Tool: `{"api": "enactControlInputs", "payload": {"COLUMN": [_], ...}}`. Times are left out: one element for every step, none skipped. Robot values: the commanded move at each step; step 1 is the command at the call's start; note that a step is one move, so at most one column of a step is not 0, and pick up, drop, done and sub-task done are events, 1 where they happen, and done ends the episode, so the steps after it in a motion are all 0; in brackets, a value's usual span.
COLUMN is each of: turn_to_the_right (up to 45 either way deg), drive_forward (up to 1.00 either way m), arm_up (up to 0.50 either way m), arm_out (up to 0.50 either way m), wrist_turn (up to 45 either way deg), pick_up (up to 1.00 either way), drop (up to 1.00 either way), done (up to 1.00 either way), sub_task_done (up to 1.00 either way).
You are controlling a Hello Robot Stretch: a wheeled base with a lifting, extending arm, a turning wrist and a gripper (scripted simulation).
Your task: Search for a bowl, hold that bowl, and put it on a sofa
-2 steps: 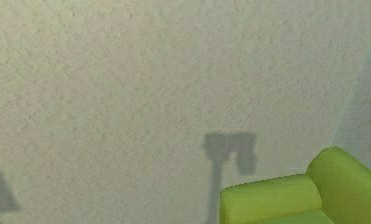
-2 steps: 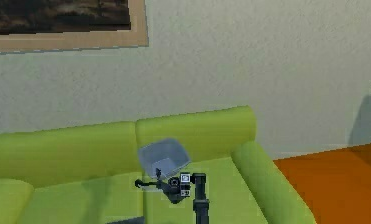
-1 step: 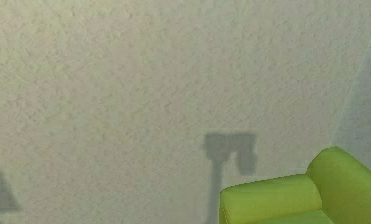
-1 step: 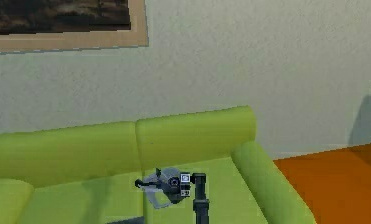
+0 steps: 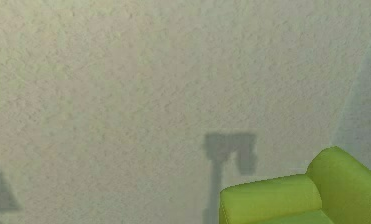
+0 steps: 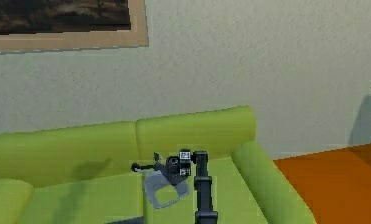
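Ahead, facing a bare off-white wall [image 5: 143,90], rough in texture. Down in the forward view's bottom right corner, one rounded end of a lime-green sofa [image 5: 303,195].

Out on the arm side, looking across the sofa's length against a pale wall: two back cushions, a broad seat, and a padded armrest toward the arm side view's right. High at upper left, above the back cushions, a dark picture [image 6: 58,18] in a light wooden frame. Right of the armrest, orange-brown floor [image 6: 333,170].

Rising from the bottom edge just right of the middle, the dark arm [image 6: 204,200], reaching over the seat. At its far end, two small white marker squares [image 6: 183,160], and left of them the claw [image 6: 153,165]. Just under the claw, against the seat cushion, a pale grey thing [image 6: 163,190], too small to name as the bowl for certain. Cannot tell touching or apart. Cannot tell the claw's state, spread or pressed together, nor anything of a hold on the pale grey thing.
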Motion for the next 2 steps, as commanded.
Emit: {"api": "enactControlInputs", "payload": {"turn_to_the_right": [0.0,0.0], "drive_forward": [0.0,0.0], "arm_up": [0.0,0.0], "arm_out": [-0.08,0.0], "wrist_turn": [0.0,0.0], "pick_up": [0.0,0.0], "drop": [0.0,0.0], "done": [0.0,1.0], "sub_task_done": [0.0,0.0]}}
